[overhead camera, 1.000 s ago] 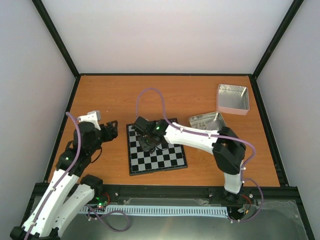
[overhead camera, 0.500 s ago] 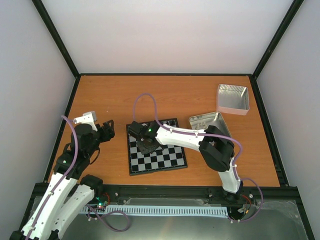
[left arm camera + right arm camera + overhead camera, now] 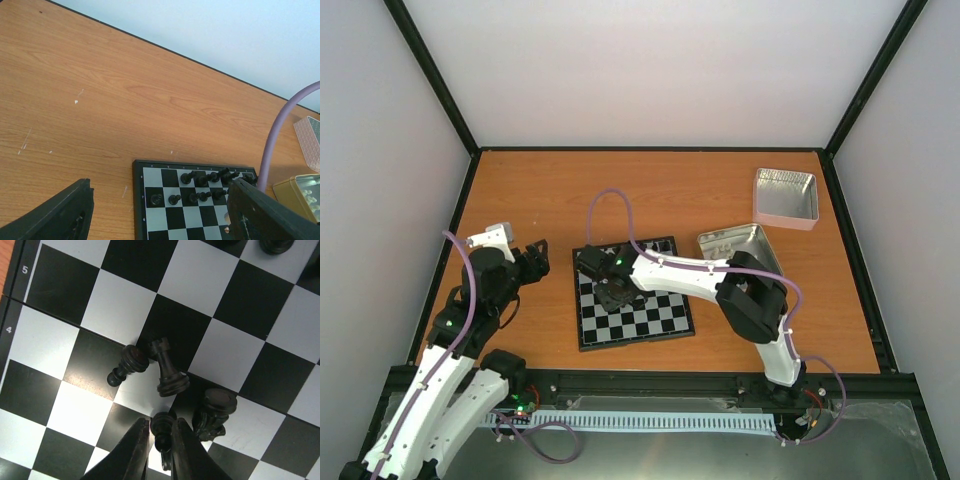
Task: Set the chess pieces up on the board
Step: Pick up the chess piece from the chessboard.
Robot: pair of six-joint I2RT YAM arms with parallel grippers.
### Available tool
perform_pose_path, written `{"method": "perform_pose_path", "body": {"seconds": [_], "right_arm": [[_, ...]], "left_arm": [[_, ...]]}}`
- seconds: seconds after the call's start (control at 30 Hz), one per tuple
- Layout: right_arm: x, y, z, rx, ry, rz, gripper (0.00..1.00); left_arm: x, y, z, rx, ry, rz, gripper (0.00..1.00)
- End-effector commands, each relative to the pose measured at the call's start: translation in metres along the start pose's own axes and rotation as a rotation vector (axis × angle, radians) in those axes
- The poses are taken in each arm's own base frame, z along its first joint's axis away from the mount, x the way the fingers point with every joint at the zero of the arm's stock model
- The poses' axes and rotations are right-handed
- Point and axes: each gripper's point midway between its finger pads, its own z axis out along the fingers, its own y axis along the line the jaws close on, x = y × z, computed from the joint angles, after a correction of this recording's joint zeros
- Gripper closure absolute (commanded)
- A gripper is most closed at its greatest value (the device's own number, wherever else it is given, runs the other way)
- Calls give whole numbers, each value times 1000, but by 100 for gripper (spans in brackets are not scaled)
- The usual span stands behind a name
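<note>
The board (image 3: 660,320) lies mid-table, black and light-grey checks. Black chess pieces (image 3: 200,187) stand in two rows along its far edge. My right gripper (image 3: 160,432) hangs low over the board's left middle (image 3: 612,292), its fingers pressed on both sides of a black pawn (image 3: 162,430). Just beyond the pawn lie a toppled pawn (image 3: 127,364), a toppled rook (image 3: 167,371) and a knight (image 3: 214,412). My left gripper (image 3: 161,192) stands open and empty left of the board (image 3: 532,262), above the wood.
An open metal tin (image 3: 786,195) sits at the back right. A second tin (image 3: 735,242) lies by the board's right corner and holds cream pieces (image 3: 310,192). A purple cable (image 3: 280,135) arcs over the board's far side.
The right gripper's fingers have closed in onto the pawn, after the arm shifted slightly left over the board. The left arm drew back a little to the left.
</note>
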Motion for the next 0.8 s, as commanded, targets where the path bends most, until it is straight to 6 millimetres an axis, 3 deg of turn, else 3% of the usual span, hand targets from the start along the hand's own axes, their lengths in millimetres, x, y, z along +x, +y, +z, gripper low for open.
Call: {"method": "perform_pose_path", "body": {"seconds": [0.0, 0.2, 0.37, 0.5, 0.67, 0.77], "right_arm": [[3, 3, 9, 22, 18, -11, 86], [7, -2, 13, 48, 29, -13, 76], [2, 1, 9, 29, 8, -16, 93], [-12, 0, -7, 26, -59, -10, 96], [-32, -27, -29, 46, -141, 68, 96], [-33, -54, -24, 62, -131, 136, 95]], "left_arm": [[-8, -3, -2, 8, -21, -2, 26], [-7, -3, -2, 8, -20, -2, 26], [-7, -3, -2, 8, -18, -2, 26], [-7, -3, -1, 9, -17, 0, 26], [-7, -4, -2, 12, -18, 0, 26], [-6, -4, -1, 17, -14, 2, 26]]}}
